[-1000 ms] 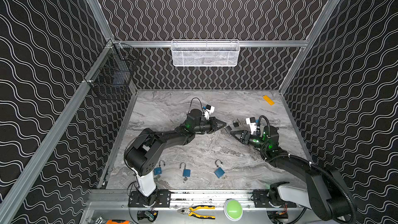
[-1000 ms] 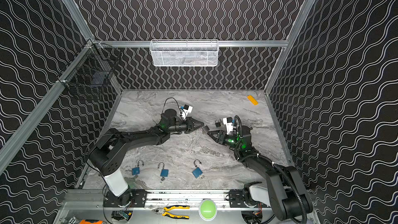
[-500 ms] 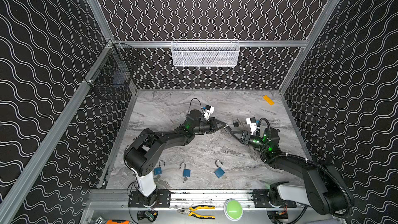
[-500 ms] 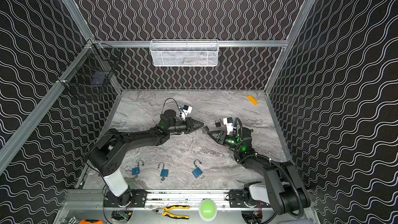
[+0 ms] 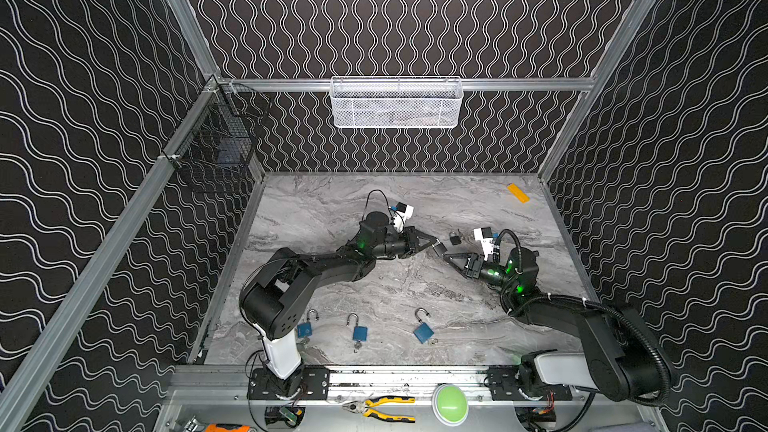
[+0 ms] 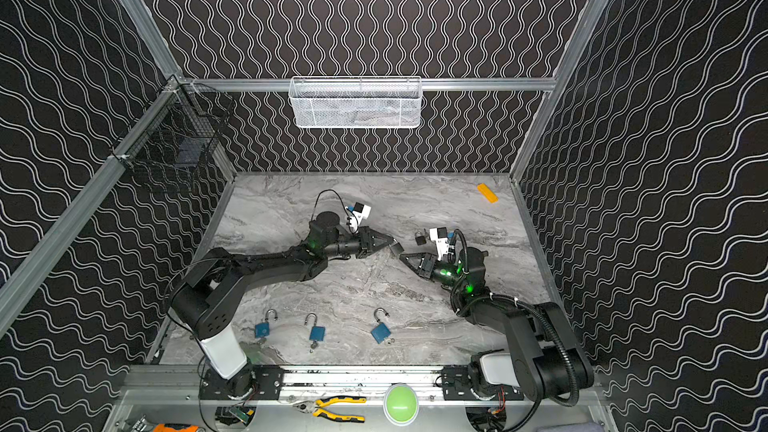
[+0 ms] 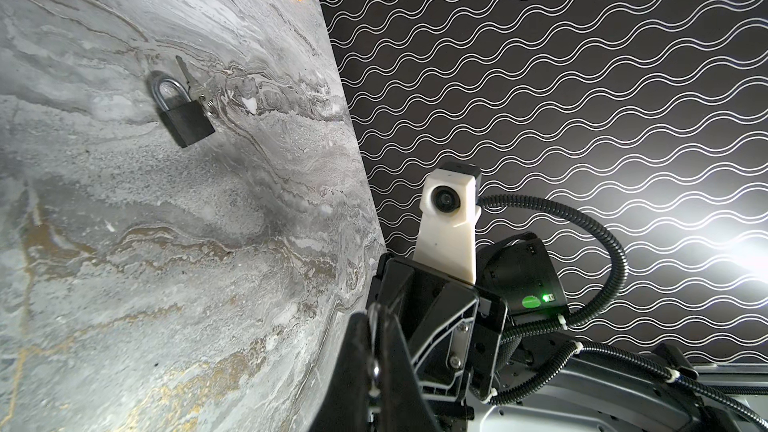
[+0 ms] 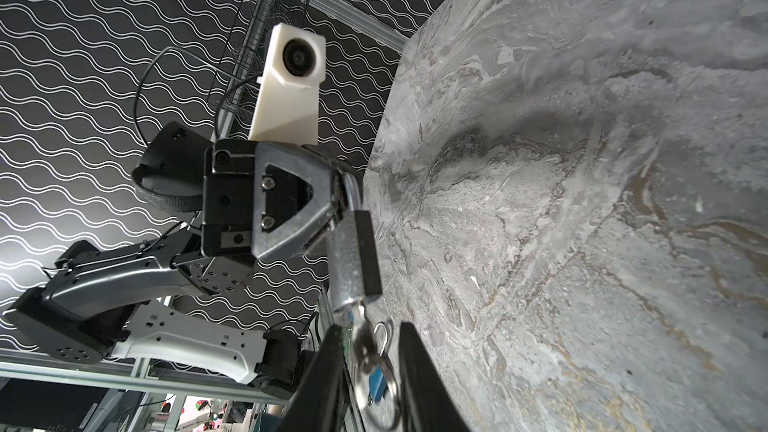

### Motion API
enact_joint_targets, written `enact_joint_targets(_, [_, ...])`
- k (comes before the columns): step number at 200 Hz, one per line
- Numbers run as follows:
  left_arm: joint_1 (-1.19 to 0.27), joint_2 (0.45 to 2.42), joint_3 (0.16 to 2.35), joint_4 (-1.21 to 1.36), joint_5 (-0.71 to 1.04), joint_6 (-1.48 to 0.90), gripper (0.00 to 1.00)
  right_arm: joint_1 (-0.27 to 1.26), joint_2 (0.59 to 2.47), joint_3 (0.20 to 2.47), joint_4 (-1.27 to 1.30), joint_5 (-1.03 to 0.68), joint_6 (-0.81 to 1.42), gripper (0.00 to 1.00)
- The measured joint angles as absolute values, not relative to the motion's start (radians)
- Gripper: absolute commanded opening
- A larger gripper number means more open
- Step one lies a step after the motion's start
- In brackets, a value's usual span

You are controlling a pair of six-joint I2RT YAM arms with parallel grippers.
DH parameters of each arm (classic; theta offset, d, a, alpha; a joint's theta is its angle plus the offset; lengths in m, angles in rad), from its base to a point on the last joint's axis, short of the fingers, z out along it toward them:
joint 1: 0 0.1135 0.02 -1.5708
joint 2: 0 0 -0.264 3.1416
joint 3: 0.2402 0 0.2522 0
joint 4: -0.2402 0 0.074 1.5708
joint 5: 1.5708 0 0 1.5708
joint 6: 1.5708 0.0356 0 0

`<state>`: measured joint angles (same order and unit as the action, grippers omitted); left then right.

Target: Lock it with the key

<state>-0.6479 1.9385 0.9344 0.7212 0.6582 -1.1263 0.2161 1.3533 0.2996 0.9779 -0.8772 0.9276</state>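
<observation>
- Closest to the camera, on the front rail and well behind both grippers: pliers (image 5: 382,407) and a green button (image 5: 450,403).
- Three blue padlocks (image 5: 359,331) lie in a row on the table (image 5: 332,209) with their shackles swung open. They are on the near side of the grippers, well apart from them.
- The left gripper (image 5: 432,241) is over the middle of the table, clamped on the shackle of a dark padlock (image 8: 353,259). The body sticks out past its fingertips and looks clear of the surface.
- The key (image 8: 360,336) sits in the padlock's bottom end, the end away from the left gripper, with a ring dangling from it.
- The right gripper (image 5: 449,258) faces the left one tip to tip, just beside the padlock. Its fingers (image 8: 328,371) flank the key with a narrow gap — one finger is just beside the key and a sliver of space shows at the other, so it is not clamped.
- A second black padlock (image 7: 185,116) lies flat on the table with its own key, near the right gripper and just beyond it. Its shackle looks seated.
- A yellow block (image 5: 518,193) sits far beyond the right gripper, at the table's back corner.
- A white mesh basket (image 5: 395,103) hangs on the back wall, above and well past both grippers — a black wire basket (image 5: 220,155) hangs on the side wall, far out on the left gripper's side.
</observation>
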Motion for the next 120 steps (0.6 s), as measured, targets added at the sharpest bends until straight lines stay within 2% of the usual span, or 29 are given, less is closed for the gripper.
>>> enact_joint_targets(48, [-0.648,1.939,0.934,0.725,0.659,-1.127,0.0,0.216,1.366,0.3,0.994,-0.881,0.935,0.17])
enact_joint_targets(93, [-0.648,1.939,0.928,0.739,0.658,-1.129,0.0,0.216,1.383,0.3,1.025,-0.889,0.958,0.04])
enact_joint_targets(120, [-0.647,1.943,0.922,0.755,0.661,-1.13,0.0,0.216,1.391,0.299,1.045,-0.893,0.976,0.0])
